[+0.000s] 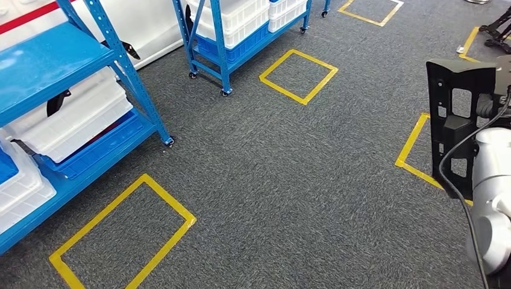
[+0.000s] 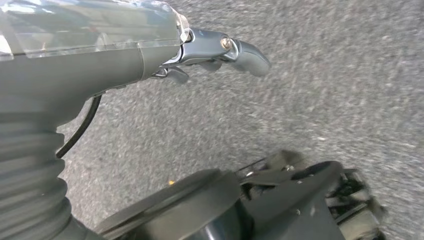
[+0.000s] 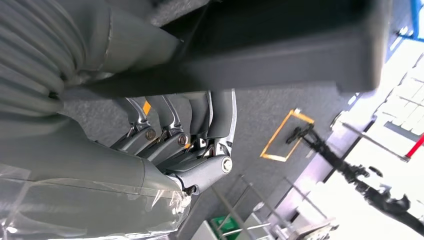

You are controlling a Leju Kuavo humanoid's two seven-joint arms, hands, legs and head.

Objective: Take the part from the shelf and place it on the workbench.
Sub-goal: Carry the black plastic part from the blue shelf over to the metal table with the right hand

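The part (image 1: 461, 120), a black plastic frame with square cut-outs, stands upright at the right edge of the head view, carried in front of my white right forearm (image 1: 491, 180). In the right wrist view my right hand (image 3: 175, 145) grips the part (image 3: 280, 50), with its grey fingers (image 3: 220, 115) curled up against the part's underside. My left hand (image 2: 200, 50) hangs over grey carpet, fingers loosely apart and holding nothing. The blue shelf (image 1: 60, 60) stands at the left.
White bins (image 1: 72, 120) lie on the shelf's lower levels. A second blue wheeled shelf (image 1: 223, 48) stands at the back. Yellow tape squares (image 1: 298, 75) (image 1: 123, 235) mark the carpet, and another tape outline (image 1: 413, 150) lies beside the part. A black stand (image 1: 497, 30) is at the far right.
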